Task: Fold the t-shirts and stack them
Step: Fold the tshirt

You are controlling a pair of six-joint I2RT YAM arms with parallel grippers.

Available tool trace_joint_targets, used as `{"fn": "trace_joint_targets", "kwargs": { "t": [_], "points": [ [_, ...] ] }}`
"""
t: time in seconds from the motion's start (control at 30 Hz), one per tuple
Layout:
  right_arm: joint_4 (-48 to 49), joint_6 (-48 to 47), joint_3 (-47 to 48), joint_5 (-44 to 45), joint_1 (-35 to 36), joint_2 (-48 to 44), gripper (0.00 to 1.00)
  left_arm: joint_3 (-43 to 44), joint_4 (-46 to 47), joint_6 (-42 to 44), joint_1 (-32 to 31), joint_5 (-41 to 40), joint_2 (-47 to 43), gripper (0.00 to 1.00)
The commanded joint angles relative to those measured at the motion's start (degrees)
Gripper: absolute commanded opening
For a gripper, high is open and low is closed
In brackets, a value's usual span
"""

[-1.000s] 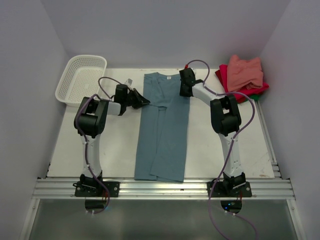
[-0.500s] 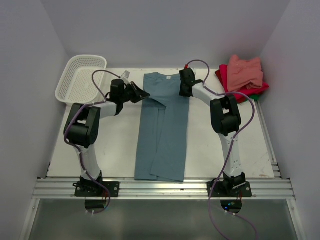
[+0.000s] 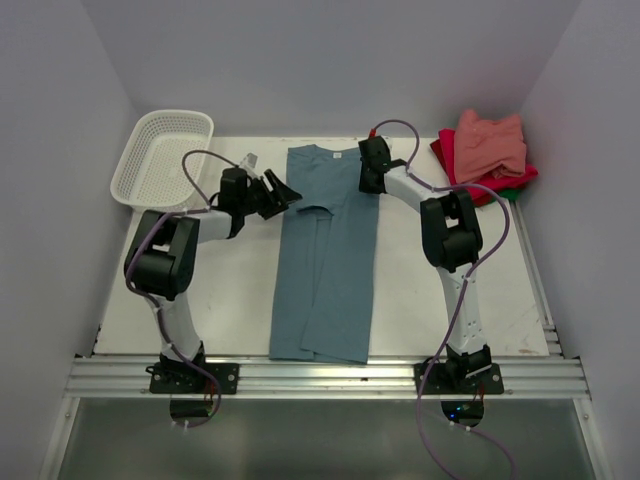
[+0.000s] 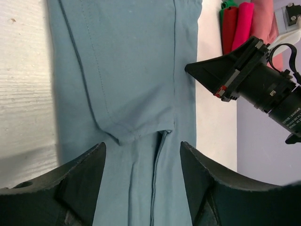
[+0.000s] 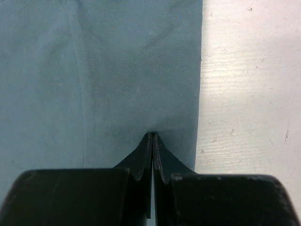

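White plastic mesh forms the basket (image 3: 163, 155) at the far left corner of the desk (image 3: 230, 290), well apart from the clothes. To its right, the left gripper (image 3: 283, 192) hangs just over the left edge of the teal-blue t-shirt (image 3: 325, 260), near the collar end. Its fingers (image 4: 80, 181) are spread wide with nothing between them. In the left wrist view the folded-in sleeve hem lies flat on the cloth in the gap between them. The teal-blue t-shirt lies in the middle of the desk as a long narrow strip. Its collar is at the far end and its bottom hem reaches the near edge by the metal rail (image 3: 330, 378). Both sides are turned in over the middle, so two seam lines run down its length. At the shirt's far right corner the right gripper (image 5: 153, 136) has its fingers pressed together, tips down on the cloth just inside the right edge. Whether a thin fold of fabric is caught between them cannot be told. Bare desk shows just to the right of that edge. Farthest right, at the far corner of the desk, sit the folded t-shirts (image 3: 487, 150). A salmon-pink one lies on top, a red one under it, and a sliver of green shows at the bottom.
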Motion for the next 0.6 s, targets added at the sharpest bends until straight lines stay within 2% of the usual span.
{"fn": "trace_joint_targets", "kwargs": {
  "t": [0.0, 0.1, 0.13, 0.17, 0.2, 0.27, 0.3, 0.33, 0.4, 0.43, 0.47, 0.5, 0.57],
  "points": [
    [-2.6, -0.84, -2.58, -1.97, -0.06, 1.6, 0.0, -0.75, 2.03, 3.29, 0.1, -3.34, -6.91, 0.69],
    [-0.41, -1.1, -4.77, -4.78, -0.14, -1.98, 0.0, -0.49, -0.69, 6.36, -0.25, -4.57, -10.07, 0.7],
    [2.21, -1.1, -7.39, -5.48, -0.14, -3.57, 0.07, -0.4, -1.92, 7.6, -0.51, -5.44, -11.04, 0.7],
    [3.28, -1.45, -8.98, -6.36, -0.14, -5.24, 0.19, -0.32, -4.28, 10.57, -0.69, -5.89, -13.05, 0.7],
    [4.42, -1.36, -10.74, -7.06, -0.06, -7.52, 0.36, -0.31, -5.61, 11.99, -1.39, -6.33, -14.2, 0.71],
    [7.41, -1.1, -16.8, -10.04, 0.03, -14.03, 0.47, -1.45, -9.65, 15.5, -2.1, -7.29, -17.62, 0.71],
    [7.77, -0.66, -20.73, -11.1, 0.03, -15.96, 0.61, -2.15, -10.71, 16.3, -2.62, -7.21, -18.77, 0.71],
    [7.94, -0.14, -22.86, -12.16, 0.12, -20.25, 0.65, -3.99, -13.41, 16.74, -2.8, -7.04, -21.31, 0.71],
    [8.82, 0.92, -27.69, -14.62, 0.38, -24.75, 0.77, -6.54, -16.59, 17.19, -3.24, -7.82, -24.48, 0.71],
    [9.43, 1.1, -33.02, -14.72, 1.17, -29.99, 0.87, -9.77, -18.78, 17.28, -3.5, -8.26, -26.15, 0.7],
    [9.61, 1.79, -35.77, -14.72, 1.61, -32.66, 0.9, -11.37, -20.54, 17.36, -3.94, -8.79, -29.74, 0.71],
    [9.96, 1.98, -38.67, -14.11, 2.31, -35.9, 0.99, -12.61, -22.65, 17.71, -4.55, -10.62, -31.6, 0.71],
    [8.83, 2.24, -46.06, -12.0, 4.59, -44.66, 0.99, -16.21, -28.81, 18.5, -5.7, -12.21, -37.29, 0.71]
  ]
}}
